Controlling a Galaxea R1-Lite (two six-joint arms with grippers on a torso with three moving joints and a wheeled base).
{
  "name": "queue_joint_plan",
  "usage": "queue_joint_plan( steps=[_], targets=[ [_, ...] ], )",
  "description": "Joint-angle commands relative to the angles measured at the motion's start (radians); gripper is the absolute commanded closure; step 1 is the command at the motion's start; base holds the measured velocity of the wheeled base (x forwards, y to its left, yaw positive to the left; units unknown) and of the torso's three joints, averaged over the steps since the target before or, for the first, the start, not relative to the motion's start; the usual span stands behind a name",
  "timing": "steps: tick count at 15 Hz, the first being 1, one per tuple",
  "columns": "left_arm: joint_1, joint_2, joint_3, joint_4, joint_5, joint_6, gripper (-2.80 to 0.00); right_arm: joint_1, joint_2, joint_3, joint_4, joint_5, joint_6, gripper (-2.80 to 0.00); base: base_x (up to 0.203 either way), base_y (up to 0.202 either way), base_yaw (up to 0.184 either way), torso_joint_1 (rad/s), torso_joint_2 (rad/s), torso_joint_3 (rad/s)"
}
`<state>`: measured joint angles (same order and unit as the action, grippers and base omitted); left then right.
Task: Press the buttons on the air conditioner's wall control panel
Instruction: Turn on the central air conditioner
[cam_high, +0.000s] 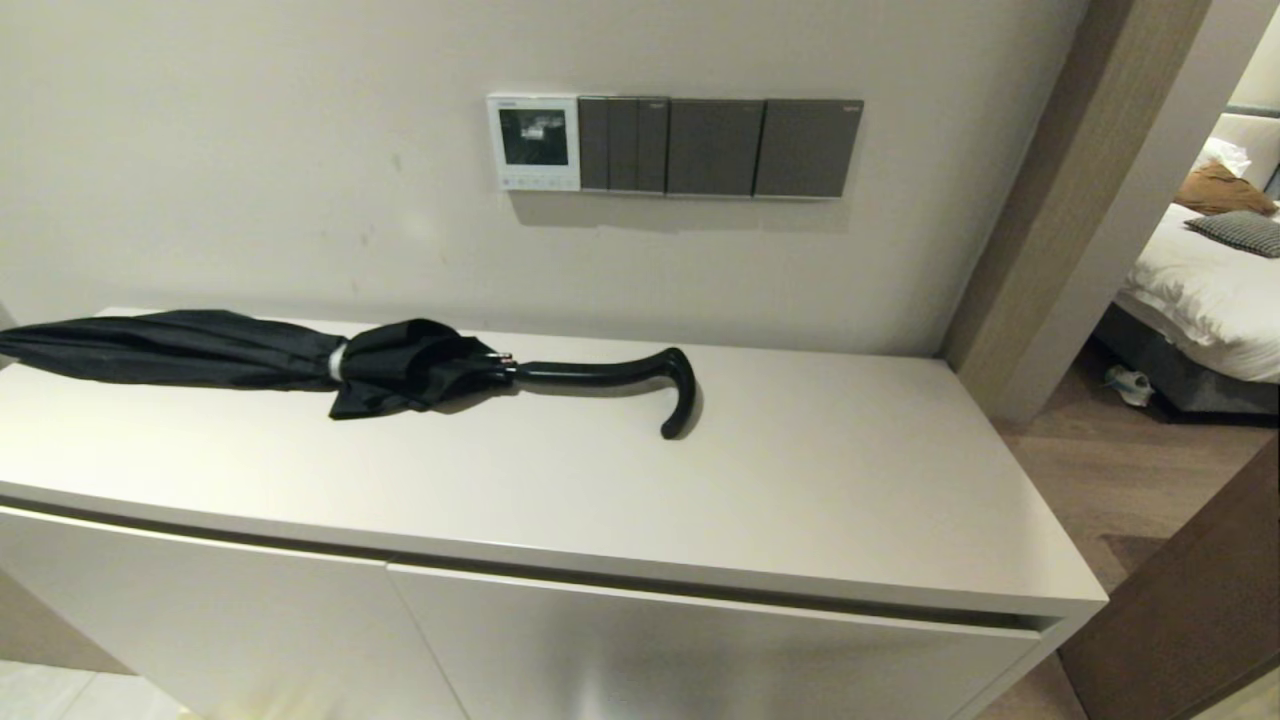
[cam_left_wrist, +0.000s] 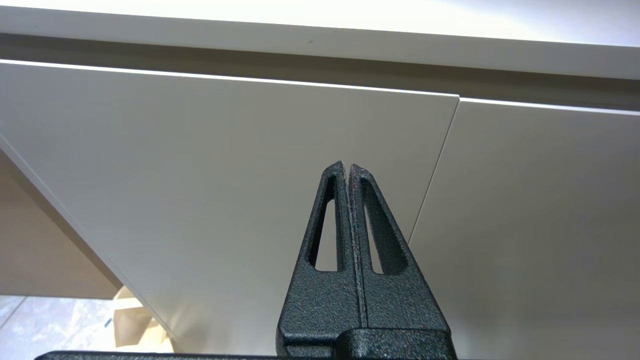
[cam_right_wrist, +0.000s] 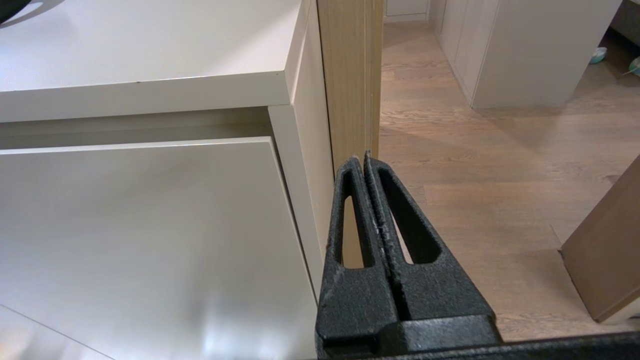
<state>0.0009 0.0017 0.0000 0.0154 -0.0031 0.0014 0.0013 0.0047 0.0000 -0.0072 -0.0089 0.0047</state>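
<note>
The white control panel (cam_high: 534, 142) hangs on the wall above the cabinet, its dark screen unlit, at the left end of a row of plates. Its tiny pale buttons (cam_high: 534, 183) run along its bottom edge. Neither arm shows in the head view. My left gripper (cam_left_wrist: 347, 165) is shut and empty, low in front of the cabinet doors (cam_left_wrist: 225, 190). My right gripper (cam_right_wrist: 362, 157) is shut and empty, low by the cabinet's right front corner (cam_right_wrist: 295, 165), beside a wooden post (cam_right_wrist: 350, 75).
Three dark grey switch plates (cam_high: 715, 147) sit directly right of the panel. A folded black umbrella (cam_high: 300, 362) with a curved handle lies on the cabinet top (cam_high: 800, 480) below the panel. A doorway at the right opens onto a bed (cam_high: 1200, 290).
</note>
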Motion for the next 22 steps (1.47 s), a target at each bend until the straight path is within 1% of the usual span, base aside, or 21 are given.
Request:
queue_joint_plan(
  steps=[1, 18, 22],
  targets=[
    [0.001, 0.001, 0.000, 0.000, 0.000, 0.000, 0.00, 0.000, 0.001, 0.003, 0.000, 0.001, 0.000, 0.00, 0.000, 0.000, 0.000, 0.000, 0.00, 0.000],
    [0.001, 0.000, 0.000, 0.000, -0.002, 0.002, 0.00, 0.000, 0.000, 0.003, 0.000, 0.000, 0.000, 0.00, 0.000, 0.000, 0.000, 0.000, 0.00, 0.000],
    [0.001, 0.000, 0.000, 0.000, 0.002, 0.016, 0.00, 0.000, 0.000, 0.003, 0.000, 0.001, 0.000, 0.00, 0.000, 0.000, 0.000, 0.000, 0.00, 0.000]
  ],
)
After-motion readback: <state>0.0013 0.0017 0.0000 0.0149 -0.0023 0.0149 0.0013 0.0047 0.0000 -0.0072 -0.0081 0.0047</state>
